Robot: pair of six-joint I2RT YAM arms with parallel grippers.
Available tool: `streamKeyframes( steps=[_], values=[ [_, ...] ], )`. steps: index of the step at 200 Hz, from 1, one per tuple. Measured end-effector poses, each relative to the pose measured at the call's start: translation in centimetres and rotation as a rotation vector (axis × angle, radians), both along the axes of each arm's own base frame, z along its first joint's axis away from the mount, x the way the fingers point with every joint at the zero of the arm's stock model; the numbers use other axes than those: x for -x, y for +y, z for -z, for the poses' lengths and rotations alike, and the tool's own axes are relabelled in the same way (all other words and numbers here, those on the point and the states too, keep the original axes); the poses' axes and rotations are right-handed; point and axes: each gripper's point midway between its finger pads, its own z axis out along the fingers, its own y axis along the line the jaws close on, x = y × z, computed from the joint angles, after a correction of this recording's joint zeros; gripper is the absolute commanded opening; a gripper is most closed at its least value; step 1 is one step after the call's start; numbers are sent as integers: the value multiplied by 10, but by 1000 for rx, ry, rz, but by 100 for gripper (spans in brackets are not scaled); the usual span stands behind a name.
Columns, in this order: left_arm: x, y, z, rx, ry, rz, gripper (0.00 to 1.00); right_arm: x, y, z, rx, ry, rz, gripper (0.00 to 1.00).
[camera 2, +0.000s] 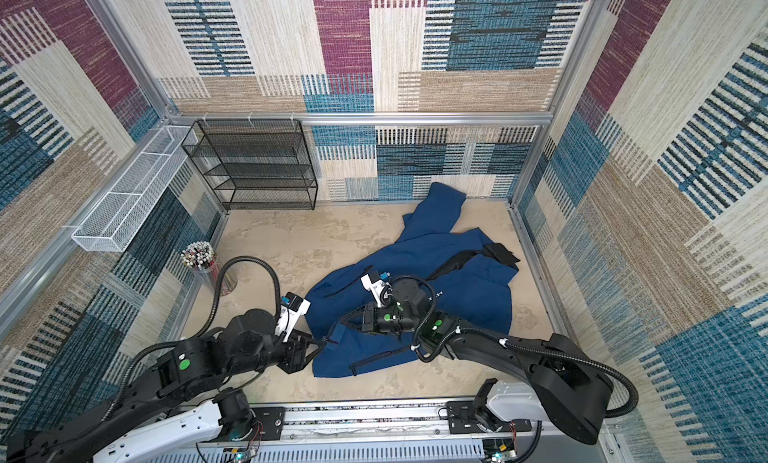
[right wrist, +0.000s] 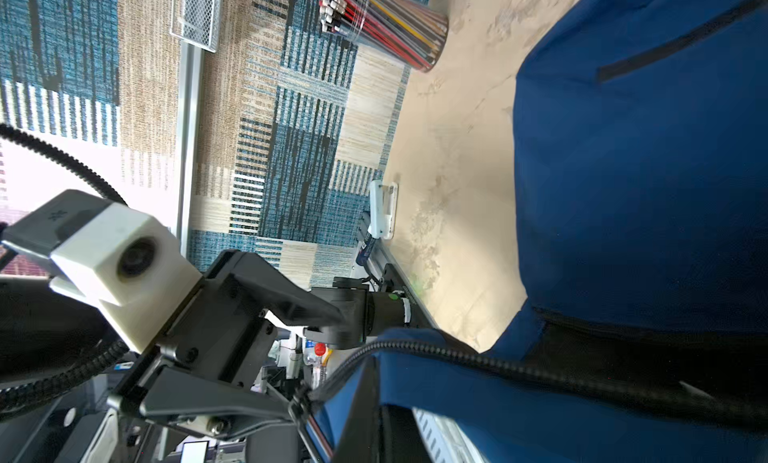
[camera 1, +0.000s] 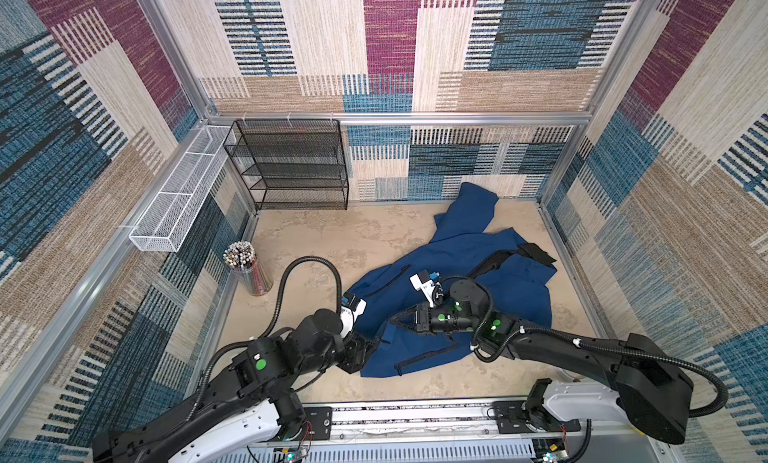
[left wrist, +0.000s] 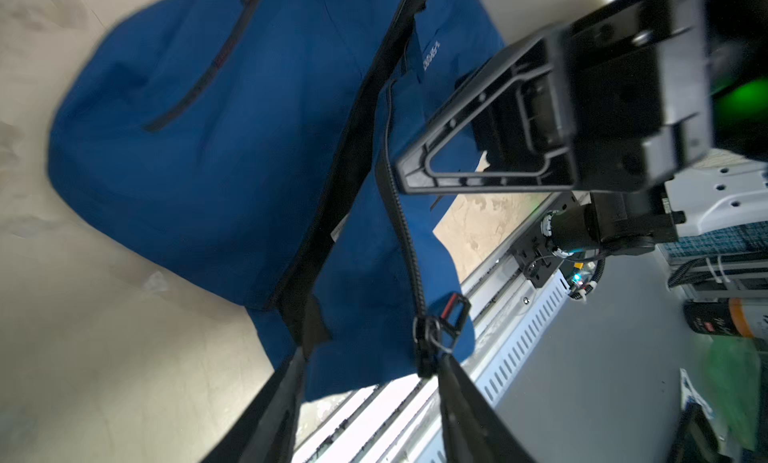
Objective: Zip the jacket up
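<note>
**Slider work at the near hem**
At six o'clock the left gripper (camera 2: pixel 321 343) stands open, one finger against the slider (left wrist: pixel 428 340). It should pinch squarely while the right gripper (camera 1: pixel 398 320), clamped on the front edge of the jacket (camera 1: pixel 457 240), tensions the teeth. The jacket sprawls toward one o'clock, and bare table (camera 1: pixel 332 232) lies at eleven.

The jacket's (left wrist: pixel 208 149) white chest text (left wrist: pixel 431 54) is too blurred to read.

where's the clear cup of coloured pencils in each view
In a top view: clear plastic cup of coloured pencils by the left wall, left of the navy blue jacket.
In a top view: the cup at that same spot.
Left wrist view: not in it.
Right wrist view: the cup, apart from the jacket.
Shared landmark: the jacket.
</note>
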Motion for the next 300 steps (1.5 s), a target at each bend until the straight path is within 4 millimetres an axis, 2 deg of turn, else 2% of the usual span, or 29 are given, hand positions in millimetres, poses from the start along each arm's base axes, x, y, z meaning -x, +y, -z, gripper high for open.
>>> streamKeyframes(
  steps=[20, 39, 70, 109, 135, 158, 195, 237, 300],
  values=[
    [-8, -13, -1, 4, 82, 15, 50, 1, -5, 10, 51, 0, 5, 0],
    [-19, -21, -15, 54, 105, 33, 50, 5, -10, 15, 79, 2, -1, 0],
    [-27, -23, -32, 137, 143, 56, 49, 5, -16, 13, 94, -26, 20, 0],
    [-28, -39, -14, 106, 269, 122, 42, 5, -18, 7, 81, -55, 26, 0],
    [-33, -47, -24, 110, 260, 152, 41, 3, -15, 6, 80, -56, 23, 0],
    [-35, -48, -28, 97, 253, 167, 41, 2, -13, 5, 68, -61, 19, 0],
    [-33, -43, -12, 24, 296, 170, 38, 2, -8, -1, 37, -58, 7, 0],
    [-37, -41, -6, -28, 302, 175, 31, 3, -6, -5, 18, -61, -7, 0],
    [-39, -40, -2, -63, 308, 187, 10, 3, -6, -8, 12, -67, -6, 0]
  ],
)
